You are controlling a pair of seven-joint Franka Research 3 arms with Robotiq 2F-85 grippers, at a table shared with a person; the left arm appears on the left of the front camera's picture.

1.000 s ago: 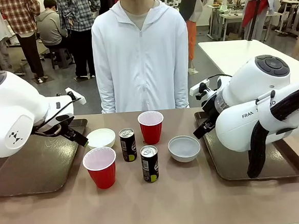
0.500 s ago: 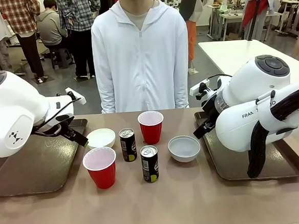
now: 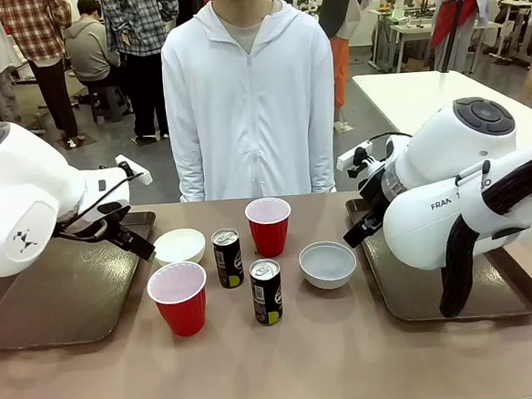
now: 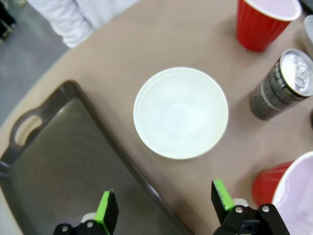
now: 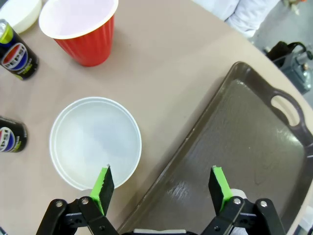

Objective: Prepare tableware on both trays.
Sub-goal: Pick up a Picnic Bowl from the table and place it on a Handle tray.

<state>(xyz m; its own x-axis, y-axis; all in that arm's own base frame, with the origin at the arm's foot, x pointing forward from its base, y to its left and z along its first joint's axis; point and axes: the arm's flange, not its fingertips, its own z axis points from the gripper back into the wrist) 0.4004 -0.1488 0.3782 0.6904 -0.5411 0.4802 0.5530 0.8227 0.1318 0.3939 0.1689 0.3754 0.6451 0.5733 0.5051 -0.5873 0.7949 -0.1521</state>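
A: Where are the bowls being seen?
B: The left bowl (image 4: 181, 112) mid-frame, beyond the left gripper (image 4: 164, 201). The right bowl (image 5: 95, 142) lower left, by the right gripper (image 5: 160, 182). Both jaws are being held wide, empty.
A: Advice?
B: Each near rim is being straddled best from above; height is perhaps unclear.

Glossy white rounded shells form the left arm (image 3: 20, 212) and right arm (image 3: 448, 196); the right bears grey lettering (image 3: 449, 203) and black cable (image 3: 457, 259). Left gripper (image 4: 164, 199) and right gripper (image 5: 161, 182): black, green pads (image 4: 104, 209).
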